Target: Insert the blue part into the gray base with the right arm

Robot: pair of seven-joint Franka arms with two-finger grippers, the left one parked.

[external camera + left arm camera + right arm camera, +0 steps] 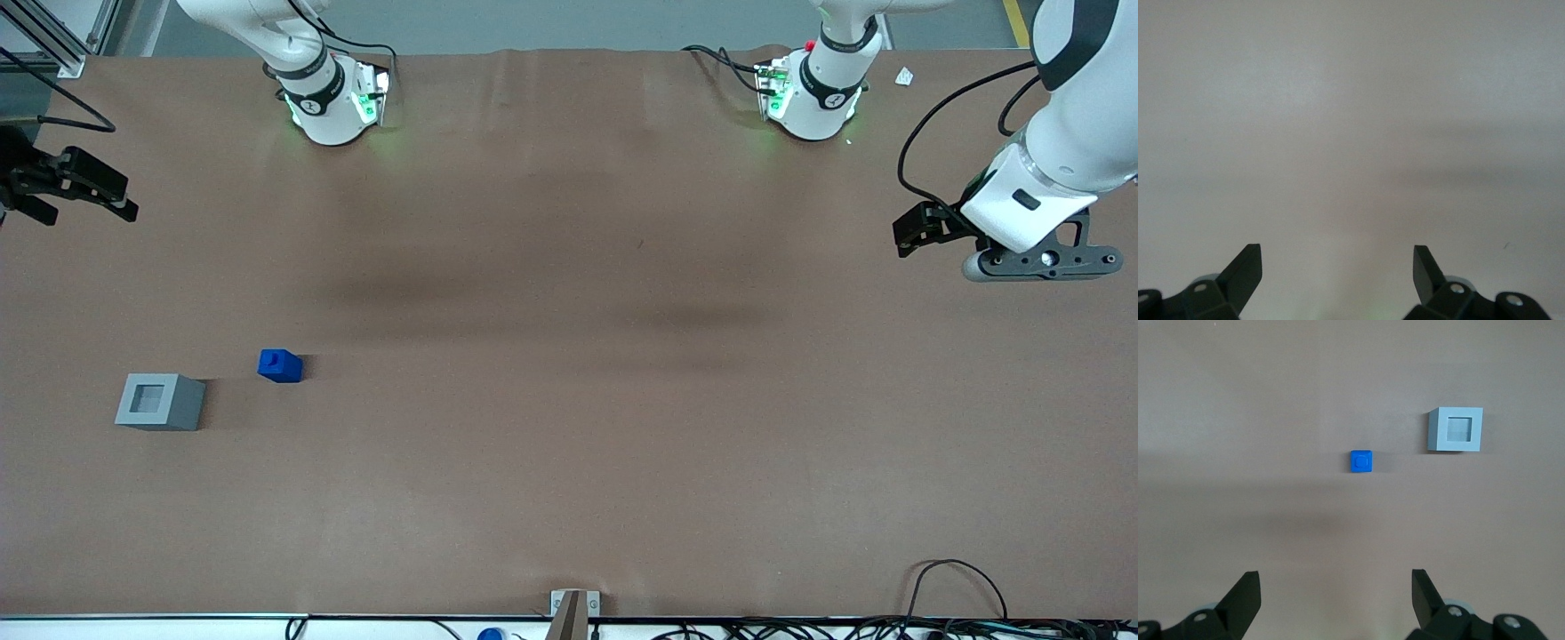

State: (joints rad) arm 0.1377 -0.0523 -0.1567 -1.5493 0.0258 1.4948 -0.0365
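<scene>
Black gripper (1336, 595) open, wrist cut off.

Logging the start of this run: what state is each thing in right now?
Blue part: upright on the table, stub up, free, apart from the base.
Gray base: on the table, socket up and empty.
Pincer: open, holding nothing, high above the table at the working arm's end, away from both parts.

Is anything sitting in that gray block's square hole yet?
No, empty: the gray base shows a bare socket; the blue part sits apart on the table, the open gripper above.
</scene>
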